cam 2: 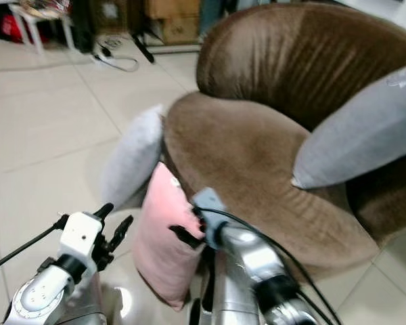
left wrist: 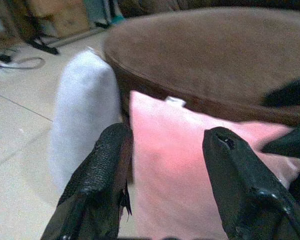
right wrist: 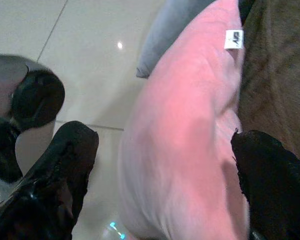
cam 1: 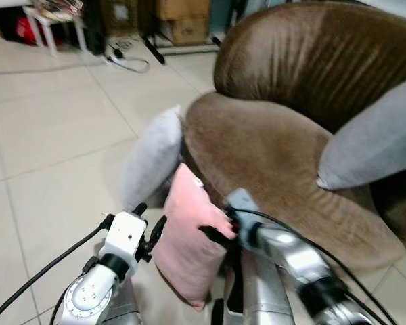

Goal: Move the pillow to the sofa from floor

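You see the pink pillow [cam 1: 187,237] standing on its edge on the tiled floor [cam 1: 47,135], in the lower centre of the left eye view, and it leans against the front of the brown sofa [cam 1: 271,149]. Just beside it, a little higher and to the left in the frame, a grey pillow [cam 1: 151,157] leans on the same sofa front, and there is a small gap between the two pillows. A second grey pillow [cam 1: 375,139] lies on the sofa seat at the right edge of the frame. Your left gripper [cam 1: 147,231] is at the left side of the pink pillow; its fingers are apart and, in the left wrist view, the pillow shows between them. Your right gripper [right wrist: 162,175] is at the pillow's right side; in the right wrist view its two fingers stand wide apart with the pink pillow between them, and a white label [right wrist: 233,39] sits on the pillow edge. At the top left of the frame a white power strip [cam 1: 118,59] lies on the floor near cardboard boxes [cam 1: 183,17].
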{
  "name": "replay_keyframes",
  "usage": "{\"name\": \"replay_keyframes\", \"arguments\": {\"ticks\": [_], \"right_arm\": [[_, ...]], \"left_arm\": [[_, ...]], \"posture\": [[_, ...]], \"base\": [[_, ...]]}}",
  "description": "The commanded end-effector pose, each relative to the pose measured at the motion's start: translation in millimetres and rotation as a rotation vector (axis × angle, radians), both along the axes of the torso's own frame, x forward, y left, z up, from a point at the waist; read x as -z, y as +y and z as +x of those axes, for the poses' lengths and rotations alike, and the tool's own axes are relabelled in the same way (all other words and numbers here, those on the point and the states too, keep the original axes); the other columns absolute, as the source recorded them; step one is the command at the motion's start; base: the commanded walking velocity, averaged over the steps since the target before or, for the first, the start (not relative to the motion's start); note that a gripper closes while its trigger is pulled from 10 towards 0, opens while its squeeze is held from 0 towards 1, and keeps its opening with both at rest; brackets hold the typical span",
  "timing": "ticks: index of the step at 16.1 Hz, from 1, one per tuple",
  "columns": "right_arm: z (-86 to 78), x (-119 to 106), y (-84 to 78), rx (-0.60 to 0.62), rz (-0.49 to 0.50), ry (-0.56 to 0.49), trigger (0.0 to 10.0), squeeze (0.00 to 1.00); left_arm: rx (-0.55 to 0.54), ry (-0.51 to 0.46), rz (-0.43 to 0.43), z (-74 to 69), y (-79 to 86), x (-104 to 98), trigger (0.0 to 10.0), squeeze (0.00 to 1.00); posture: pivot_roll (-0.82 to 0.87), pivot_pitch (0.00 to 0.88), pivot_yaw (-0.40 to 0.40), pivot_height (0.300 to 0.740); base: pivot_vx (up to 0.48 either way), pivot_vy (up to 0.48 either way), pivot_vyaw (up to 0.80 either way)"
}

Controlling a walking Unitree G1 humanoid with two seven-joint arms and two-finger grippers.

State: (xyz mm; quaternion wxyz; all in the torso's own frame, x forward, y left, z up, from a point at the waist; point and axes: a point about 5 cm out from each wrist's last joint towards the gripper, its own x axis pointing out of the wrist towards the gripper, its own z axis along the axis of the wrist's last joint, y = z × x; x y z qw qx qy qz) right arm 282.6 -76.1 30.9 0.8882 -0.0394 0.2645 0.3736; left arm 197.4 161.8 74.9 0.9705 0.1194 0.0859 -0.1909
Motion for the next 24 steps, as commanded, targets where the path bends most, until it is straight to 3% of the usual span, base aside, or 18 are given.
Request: {"name": "replay_keyframes", "arguments": {"ticks": [1, 2, 3, 4, 5, 7, 9, 10, 11, 14, 20, 24], "right_arm": [[1.9, 4, 2.4, 0.027, -0.019, -0.012, 10.0, 1.0], [2.3, 7, 9.0, 0.037, -0.03, -0.019, 10.0, 1.0], [2.4, 10, 11.2, 0.053, -0.046, -0.017, 10.0, 0.83], [2.3, 15, 13.0, 0.088, -0.077, -0.008, 10.0, 0.0], [2.7, 25, 10.1, 0.156, -0.167, -0.02, 10.0, 0.0], [2.9, 30, 6.2, 0.194, -0.221, -0.039, 10.0, 0.0], [7.5, 32, -8.4, 0.321, -0.299, -0.101, 10.0, 0.0], [9.6, 31, -12.9, 0.368, -0.296, -0.124, 6.7, 0.0], [10.3, 30, -14.1, 0.379, -0.271, -0.143, 0.0, 0.0], [0.6, 37, -6.0, 0.25, -0.316, -0.196, 0.0, 0.0], [-6.5, 43, 4.5, 0.192, -0.262, -0.144, 0.0, 0.0], [-10.4, 47, 4.8, 0.12, -0.238, -0.103, 0.0, 0.0]], "left_arm": [[0.027, -0.001, -0.002, -3.9, -2.2, -4, 10.0, 0.0], [0.035, 0.004, 0.006, -6.9, 0.4, -5, 10.0, 0.0], [0.042, 0.006, 0.012, -8.0, 1.6, -6, 10.0, 0.0], [0.055, 0.01, 0.021, -9.9, 3.5, -8, 10.0, 0.0], [0.078, 0.021, 0.033, -13.3, 6.1, -10, 10.0, 0.0], [0.097, 0.033, 0.039, -15.8, 6.4, -10, 10.0, 0.0], [0.117, 0.038, 0.045, -17.2, 4.8, -10, 10.0, 0.0], [0.13, 0.042, 0.046, -18.0, 4.0, -11, 10.0, 0.0], [0.154, 0.047, 0.048, -18.7, 2.1, -10, 10.0, 0.0], [0.191, 0.066, 0.049, -19.4, -1.4, -9, 10.0, 0.0], [0.215, 0.096, 0.046, -16.1, -0.9, -5, 10.0, 0.0], [0.17, 0.094, 0.036, -8.7, 0.6, -3, 10.0, 0.0]], "posture": [[0.05, 0.111, -0.125, 0.462], [0.06, 0.125, -0.115, 0.462], [0.07, 0.131, -0.109, 0.462], [0.07, 0.141, -0.096, 0.462], [0.08, 0.157, -0.078, 0.462], [0.08, 0.16, -0.071, 0.462], [0.08, 0.16, -0.067, 0.462], [0.08, 0.156, -0.067, 0.462], [0.08, 0.152, -0.069, 0.462], [0.08, 0.144, -0.076, 0.462], [0.07, 0.114, -0.086, 0.462], [0.07, 0.083, -0.095, 0.462]], "base": [[0.0, 0.0, 0.0], [0.0, 0.0, 0.0], [0.0, 0.0, 0.0], [0.0, 0.0, 0.0], [0.0, 0.0, 0.0], [0.0, 0.0, 0.0], [0.0, 0.0, 0.0], [0.0, 0.0, 0.0], [0.0, 0.0, 0.0], [0.0, 0.0, 0.0], [0.0, 0.0, 0.0], [0.0, 0.0, 0.0]]}}
